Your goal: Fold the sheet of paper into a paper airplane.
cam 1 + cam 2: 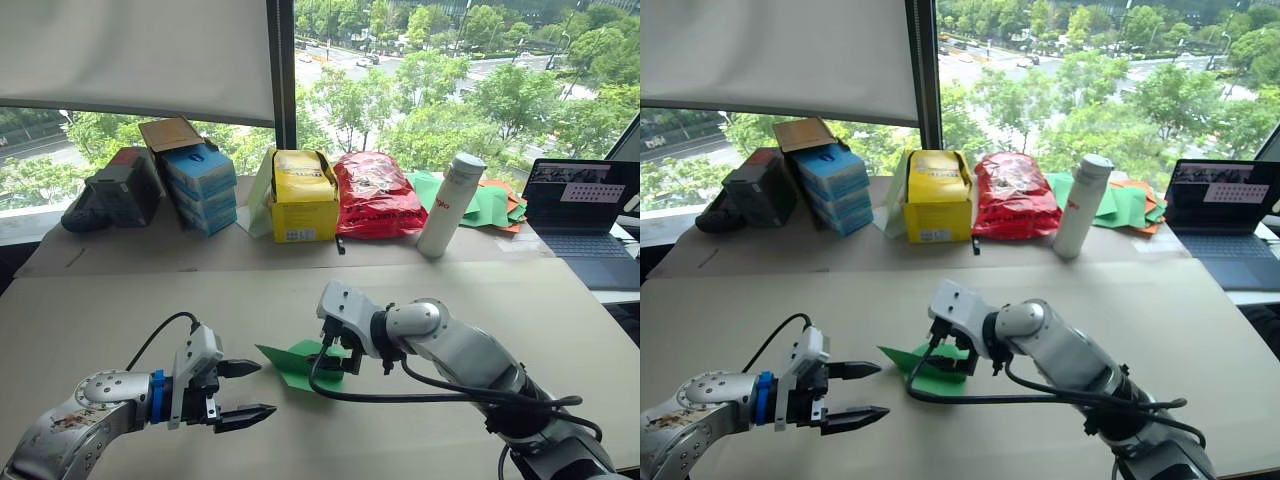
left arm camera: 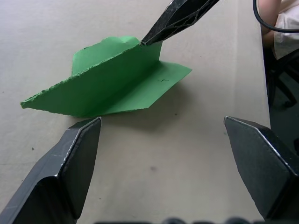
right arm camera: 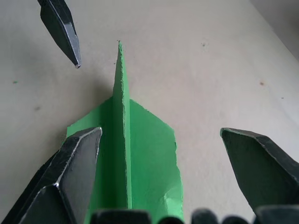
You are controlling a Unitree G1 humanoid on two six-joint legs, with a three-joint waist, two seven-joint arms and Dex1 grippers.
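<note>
**Wing fold staging: paper free between both grippers**

Right wrist view shows the creased green paper wedge (image 3: 140, 154) lying on the tan cardboard tabletop (image 1: 480, 300), centre ridge upright. My right gripper (image 1: 338, 352) straddles it, fingers apart; one may touch a wing, though I cannot confirm this. My left gripper (image 1: 245, 390) waits open near the nose, positioned to pin it.

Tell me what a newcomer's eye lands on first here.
The green paper airplane at the middle of the table, its center fin standing up between flat wings. The right gripper sits open over its rear end, while the open left gripper waits apart beside its nose. Behind, a red bag and yellow box line the window.
</note>
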